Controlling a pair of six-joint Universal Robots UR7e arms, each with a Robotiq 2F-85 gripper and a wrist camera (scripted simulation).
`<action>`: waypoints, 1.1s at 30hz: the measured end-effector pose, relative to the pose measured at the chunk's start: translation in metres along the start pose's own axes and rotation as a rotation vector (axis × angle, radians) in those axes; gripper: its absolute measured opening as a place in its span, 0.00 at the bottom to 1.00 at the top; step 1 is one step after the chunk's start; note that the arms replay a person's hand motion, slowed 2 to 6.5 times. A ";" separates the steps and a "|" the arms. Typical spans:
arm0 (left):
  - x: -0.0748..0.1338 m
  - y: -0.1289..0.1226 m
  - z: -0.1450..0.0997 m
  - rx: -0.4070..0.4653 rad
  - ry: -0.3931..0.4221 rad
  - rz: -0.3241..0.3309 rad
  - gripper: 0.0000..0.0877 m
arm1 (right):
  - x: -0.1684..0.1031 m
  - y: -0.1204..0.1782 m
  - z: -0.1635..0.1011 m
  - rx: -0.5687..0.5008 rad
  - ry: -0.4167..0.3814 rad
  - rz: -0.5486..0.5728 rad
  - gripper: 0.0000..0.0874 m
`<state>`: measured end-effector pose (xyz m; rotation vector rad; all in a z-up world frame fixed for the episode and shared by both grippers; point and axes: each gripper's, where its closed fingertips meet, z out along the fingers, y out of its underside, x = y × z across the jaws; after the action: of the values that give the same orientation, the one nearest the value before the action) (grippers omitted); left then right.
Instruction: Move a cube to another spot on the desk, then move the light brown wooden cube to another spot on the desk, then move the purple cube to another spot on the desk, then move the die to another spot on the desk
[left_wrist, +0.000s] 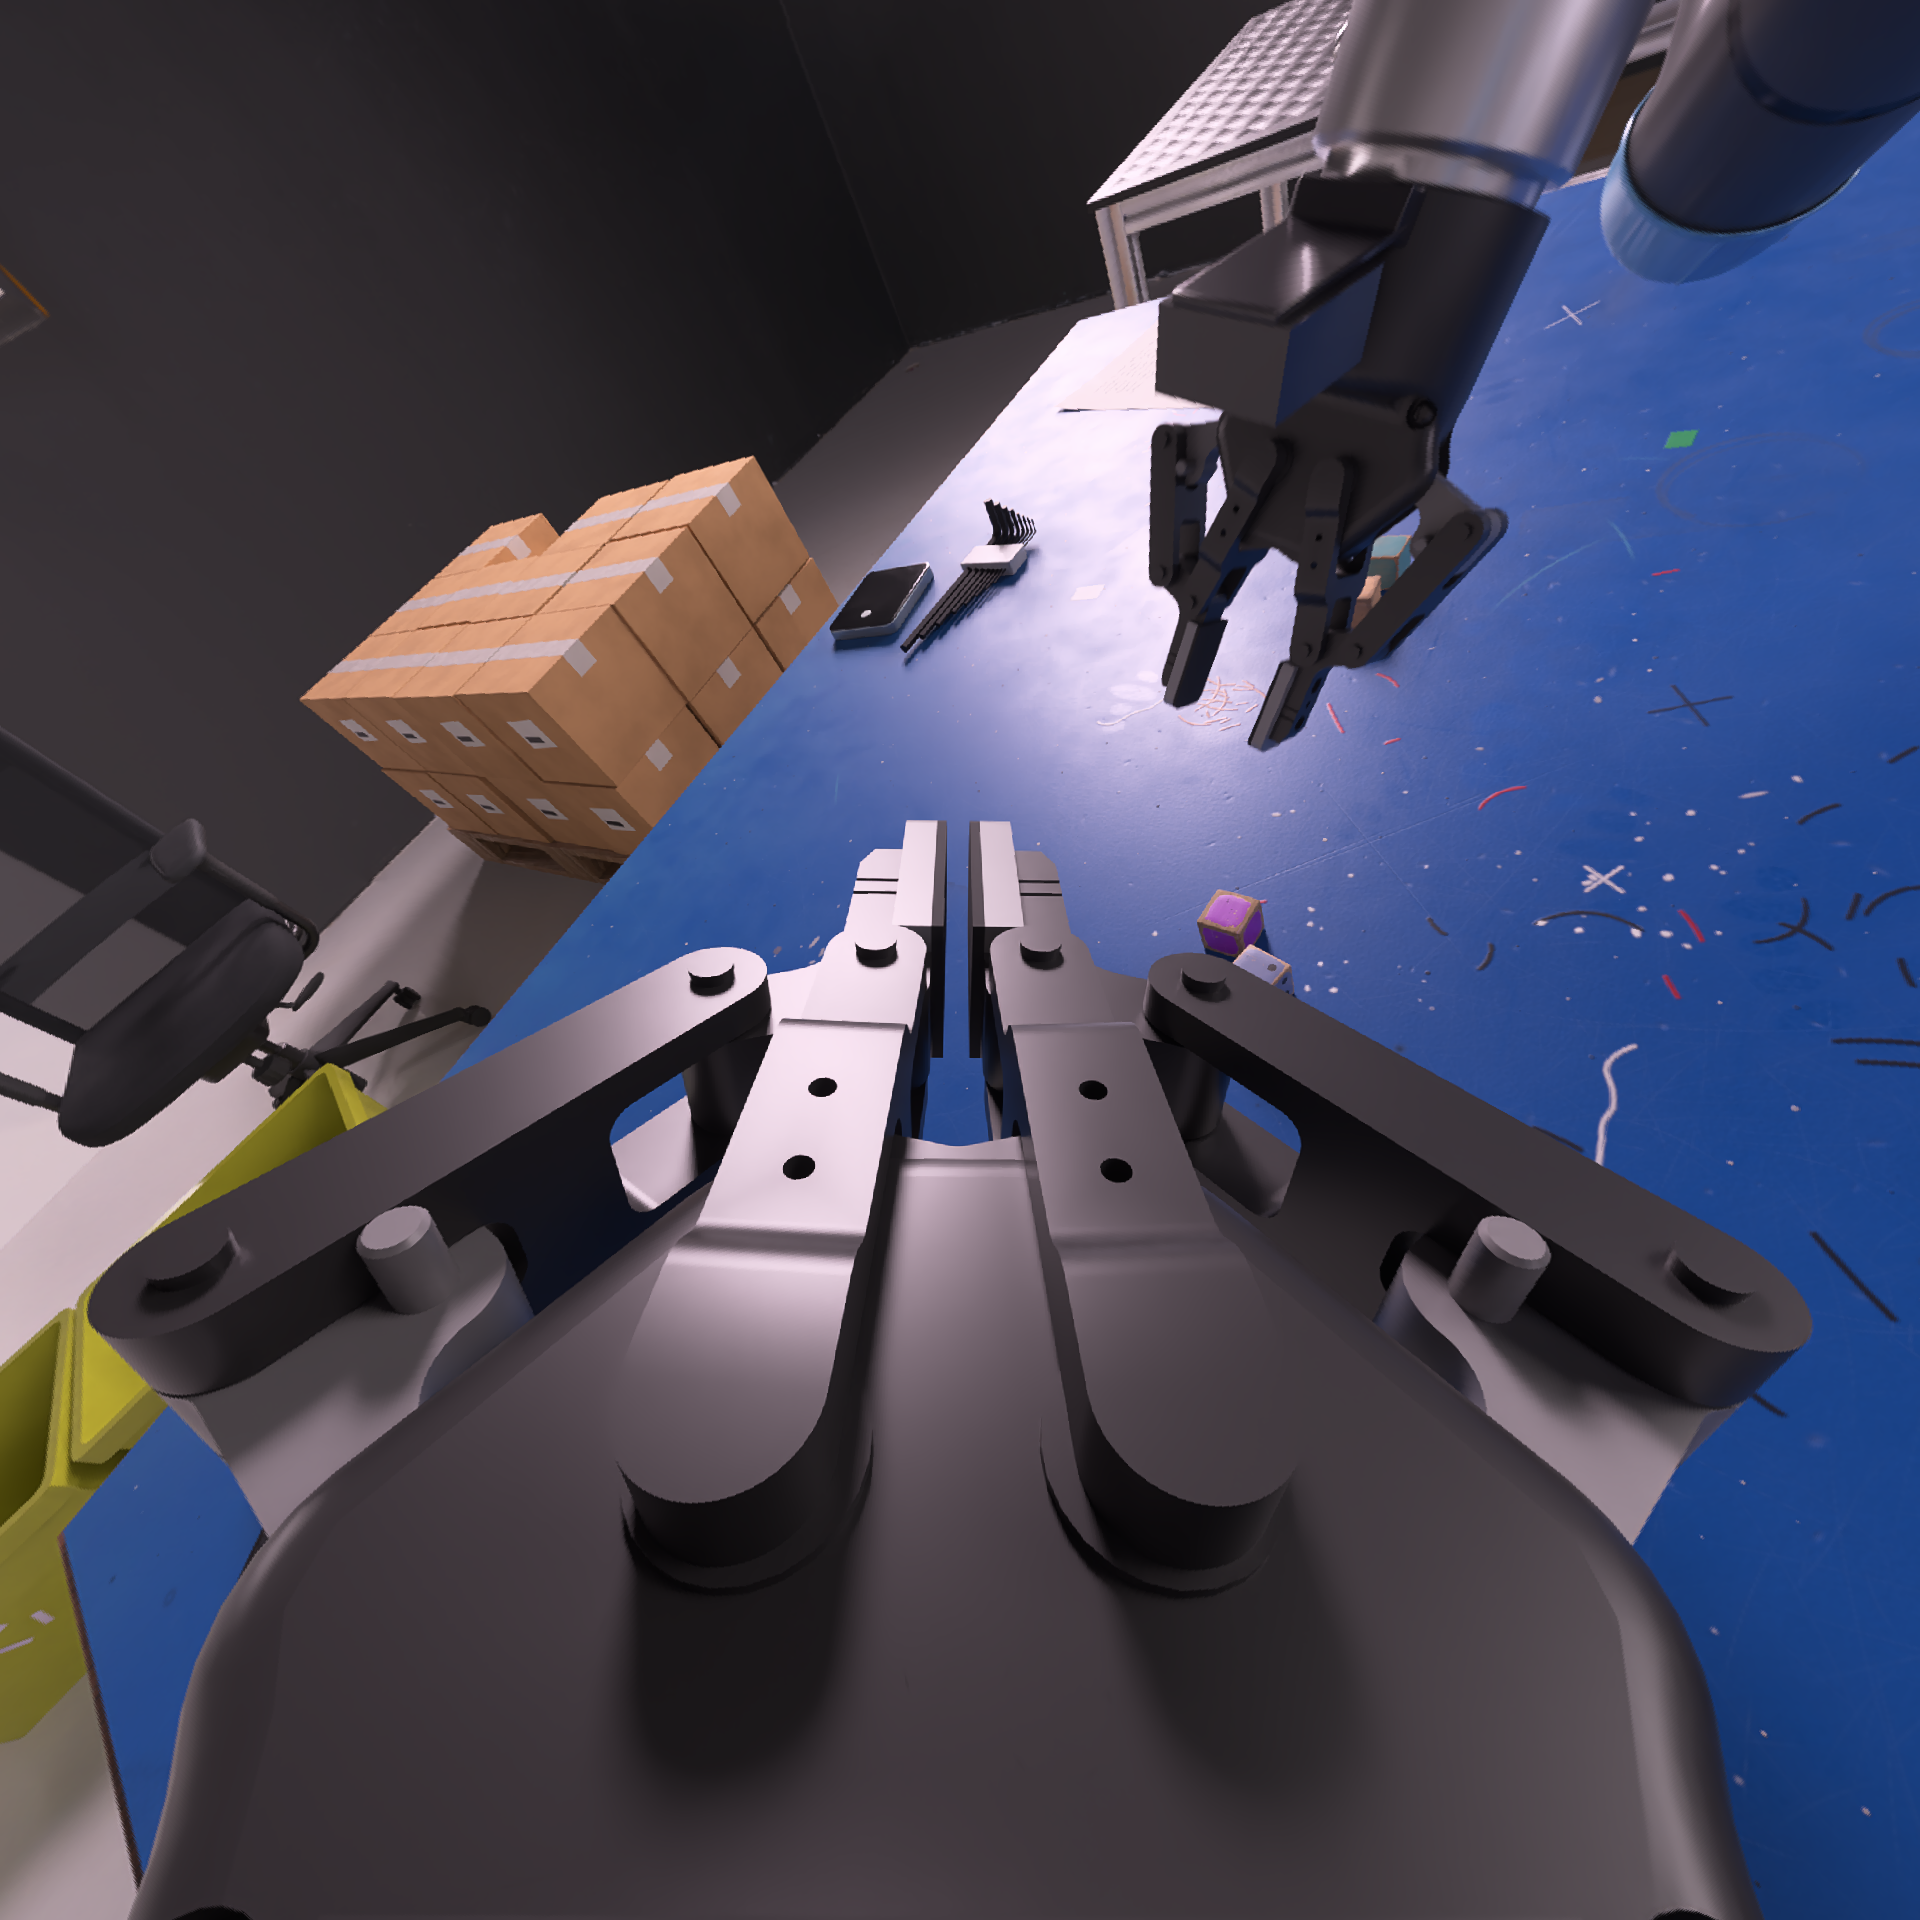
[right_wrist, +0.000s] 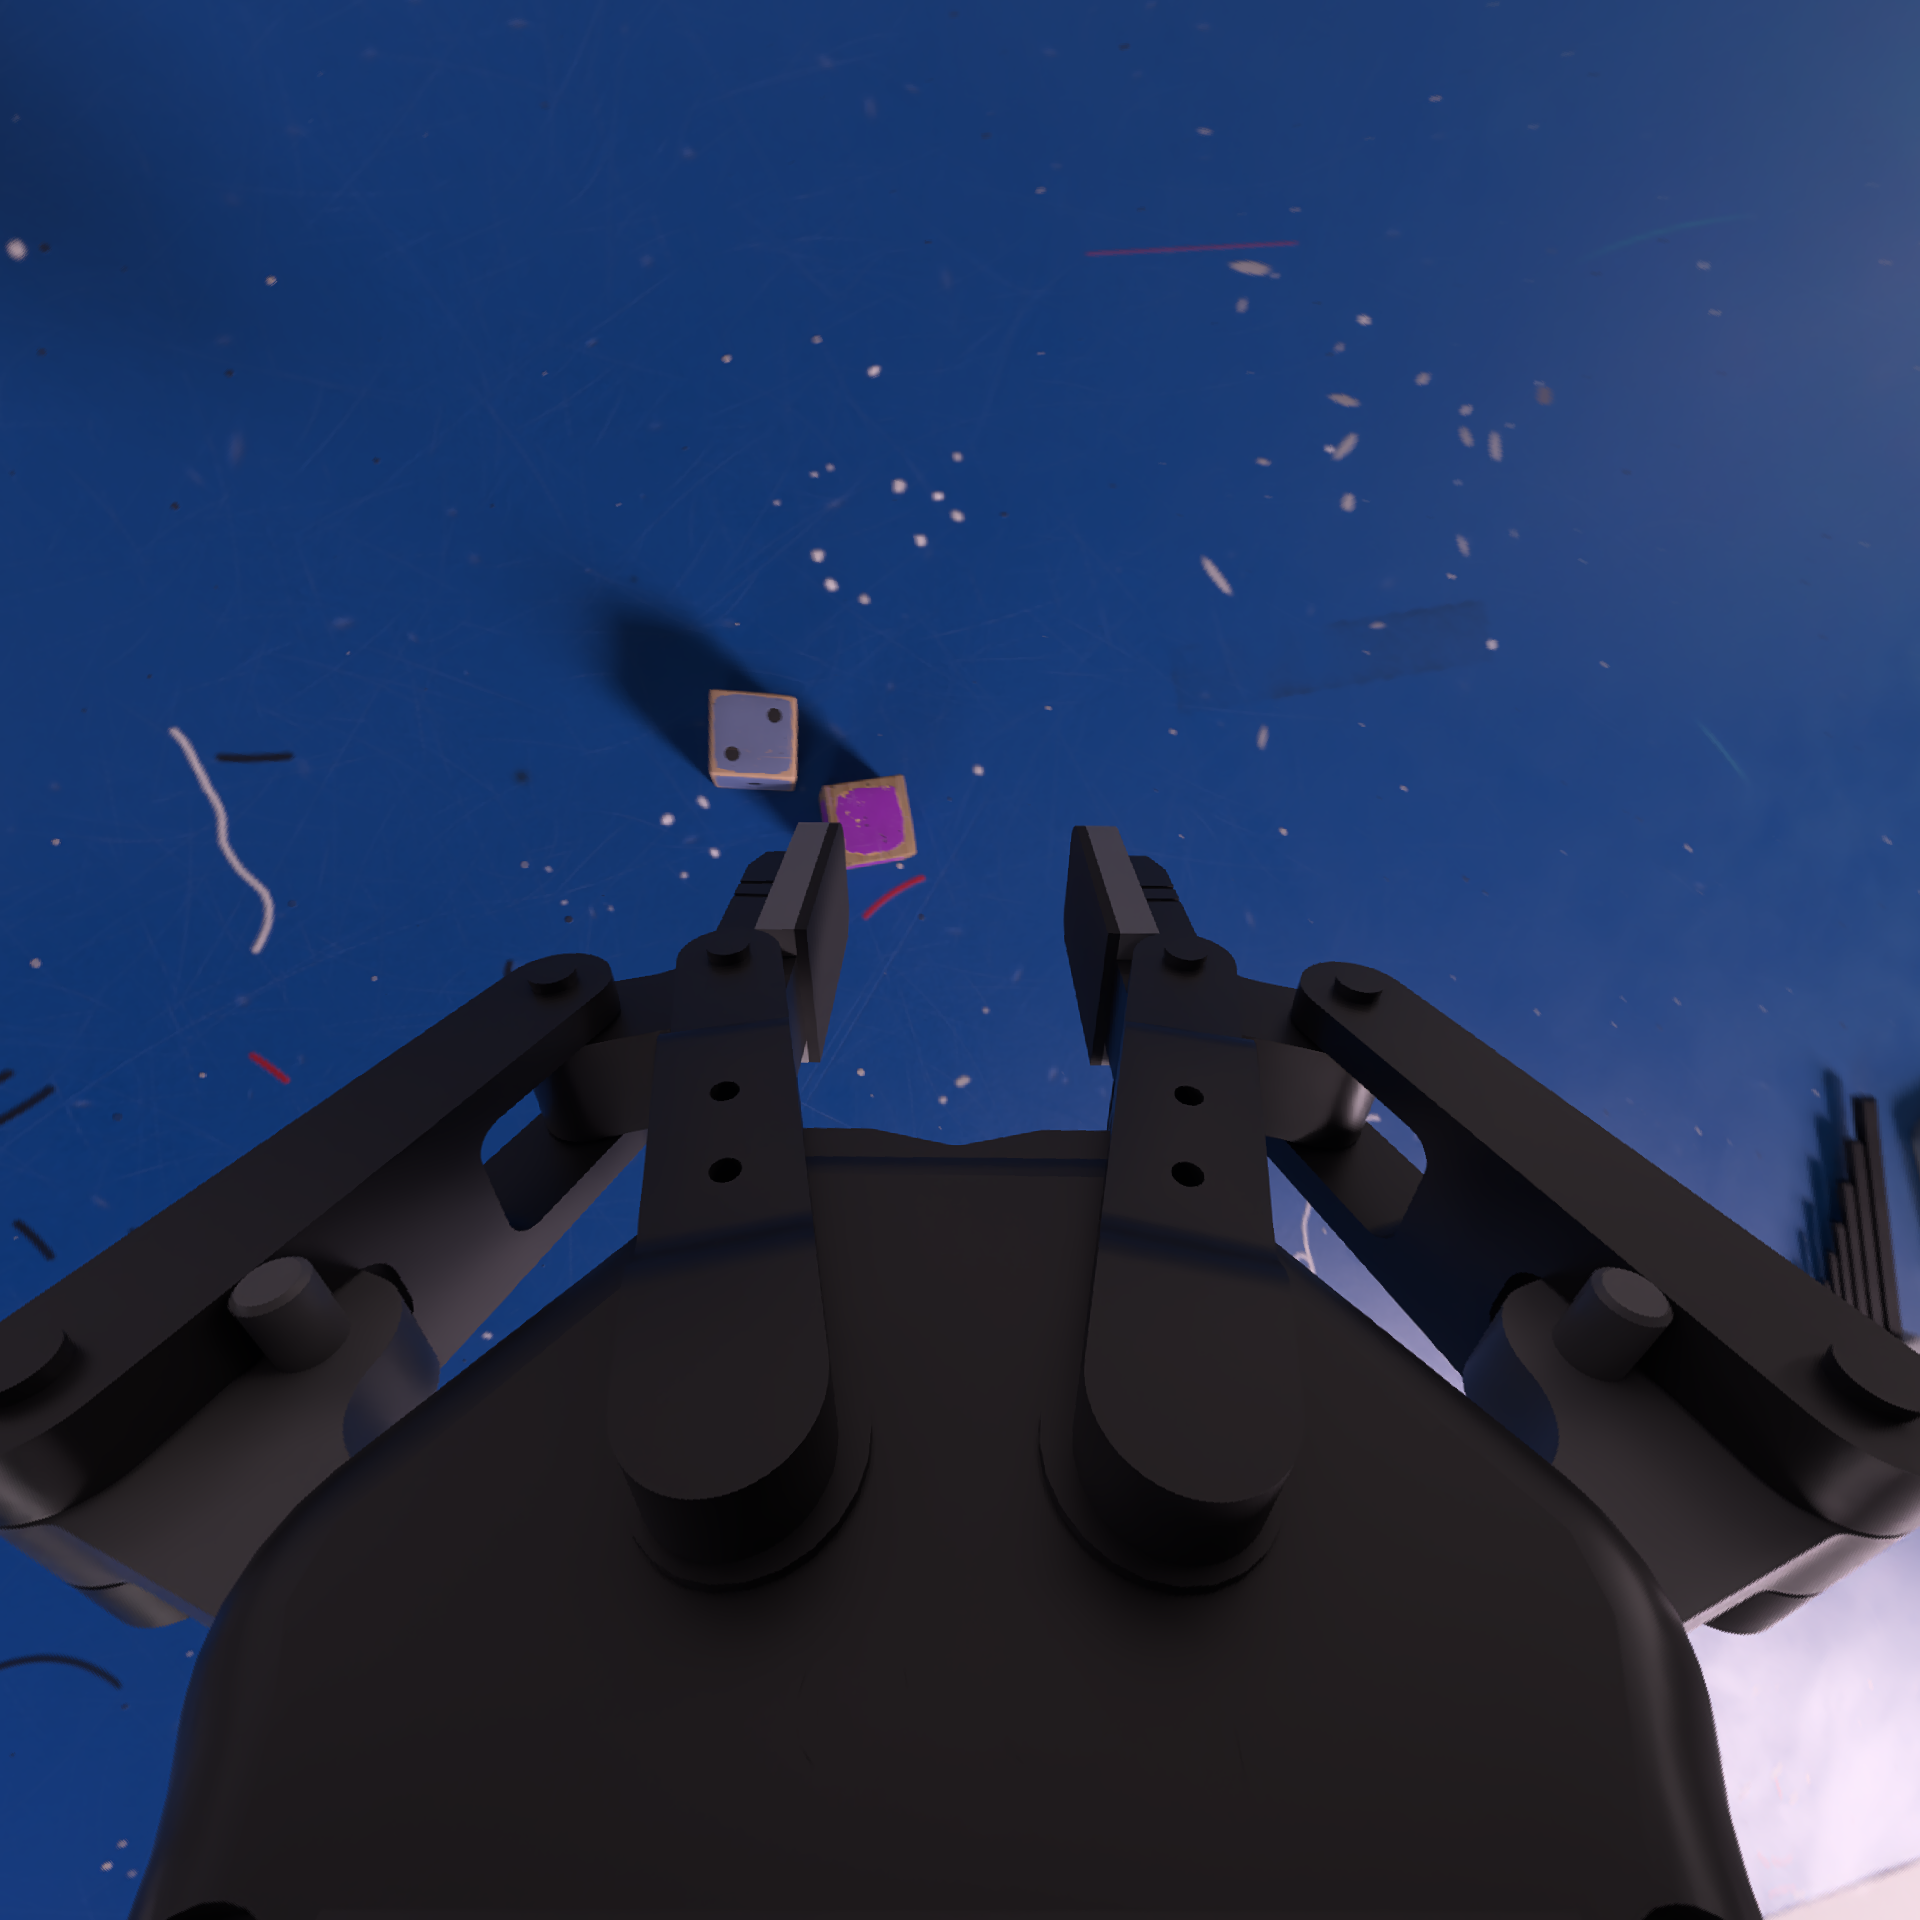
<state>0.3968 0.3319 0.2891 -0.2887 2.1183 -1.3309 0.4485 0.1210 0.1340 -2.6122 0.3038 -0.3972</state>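
Observation:
The purple cube with wooden edges sits on the blue desk, a small gap away from the white die beside it. My right gripper is open and empty, hovering above the desk with its left fingertip just short of the purple cube. In the left wrist view the purple cube and die lie right of my left gripper, which is shut and empty. The right gripper hangs farther off; behind it a light brown cube and a teal cube are partly hidden.
A black flat device and a set of hex keys lie at the desk's far left edge; the keys also show at right. Cardboard boxes, a chair and yellow bins stand off the desk.

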 end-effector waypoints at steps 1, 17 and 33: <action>0.000 0.000 0.000 -0.001 0.001 0.002 0.04 | -0.003 0.000 0.005 -0.004 -0.017 -0.013 0.43; 0.006 -0.001 0.005 -0.004 0.030 0.004 0.05 | -0.029 0.020 0.072 -0.134 -0.144 -0.176 0.36; 0.011 0.001 0.011 -0.026 0.043 0.040 0.10 | -0.032 0.031 0.099 -0.167 -0.178 -0.158 0.40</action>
<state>0.3948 0.3183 0.2808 -0.2292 2.1675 -1.2984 0.4471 0.1451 0.0287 -2.8218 0.0738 -0.1967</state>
